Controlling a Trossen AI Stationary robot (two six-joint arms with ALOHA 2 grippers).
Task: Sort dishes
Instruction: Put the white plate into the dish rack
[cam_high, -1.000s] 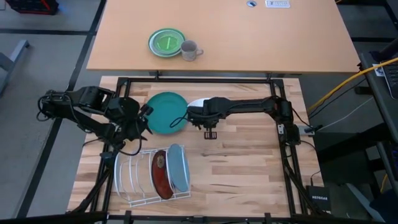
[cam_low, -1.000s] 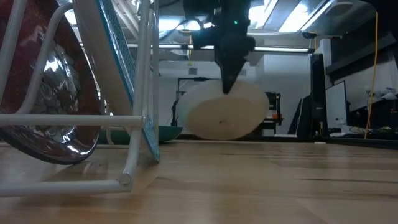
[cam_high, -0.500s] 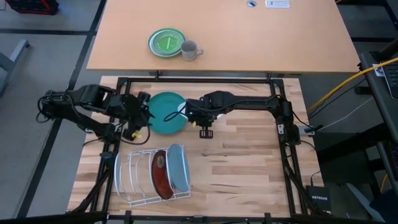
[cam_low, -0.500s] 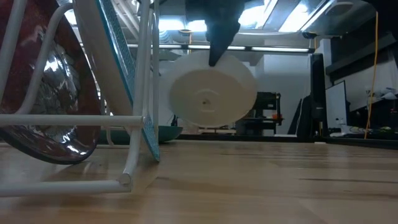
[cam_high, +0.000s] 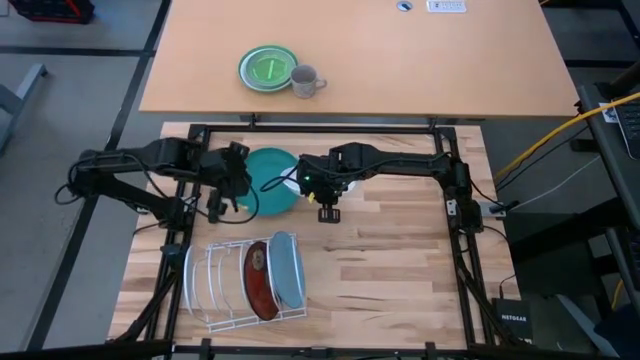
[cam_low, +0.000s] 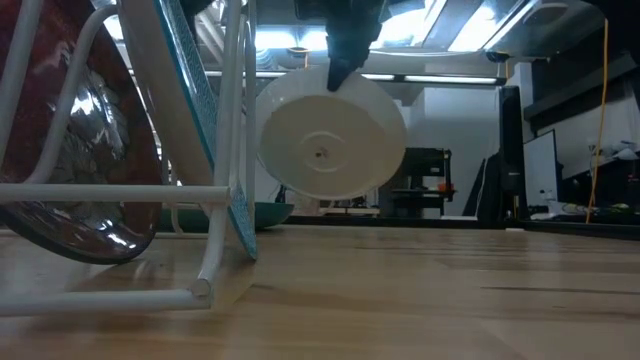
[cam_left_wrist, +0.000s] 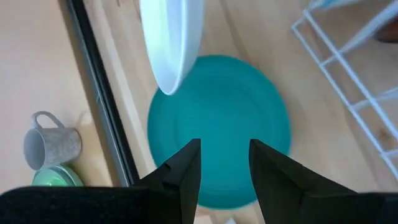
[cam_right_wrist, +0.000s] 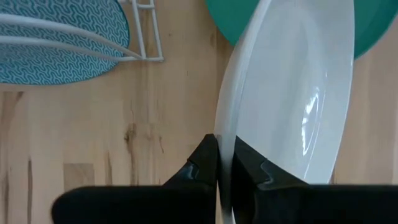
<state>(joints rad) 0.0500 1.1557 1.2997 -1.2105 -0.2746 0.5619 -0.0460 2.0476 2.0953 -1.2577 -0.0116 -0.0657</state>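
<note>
My right gripper (cam_high: 318, 186) is shut on the white plate (cam_low: 330, 135), which hangs on edge over the dark teal plate's right side. The teal plate (cam_high: 270, 180) lies flat on the wooden table. My left gripper (cam_left_wrist: 222, 167) is open and hovers above the teal plate's (cam_left_wrist: 224, 124) left edge without touching it. The white plate (cam_left_wrist: 171, 37) shows beyond it. The dark red plate (cam_high: 258, 282) and the light blue speckled plate (cam_high: 287, 268) stand on edge in the white wire rack (cam_high: 215, 285). My right gripper pinches the white plate's rim (cam_right_wrist: 225, 146) between its two fingers, one on each face. The fingers come from above, pointing down, onto the rim's top (cam_low: 332, 80). The plate hangs upright on edge below them, clear of the table.
The rack's free slots lie left of the red plate (cam_low: 60, 150). A small green plate (cam_high: 268, 68) and a grey mug (cam_high: 306, 80) sit on the far tan table. Bare wood stretches right of the rack.
My right gripper has moved up and toward the table's left. The white plate has risen with it, swung from tilted to upright on edge, and now hangs clear. My left gripper has moved forward, over the teal plate's edge.
</note>
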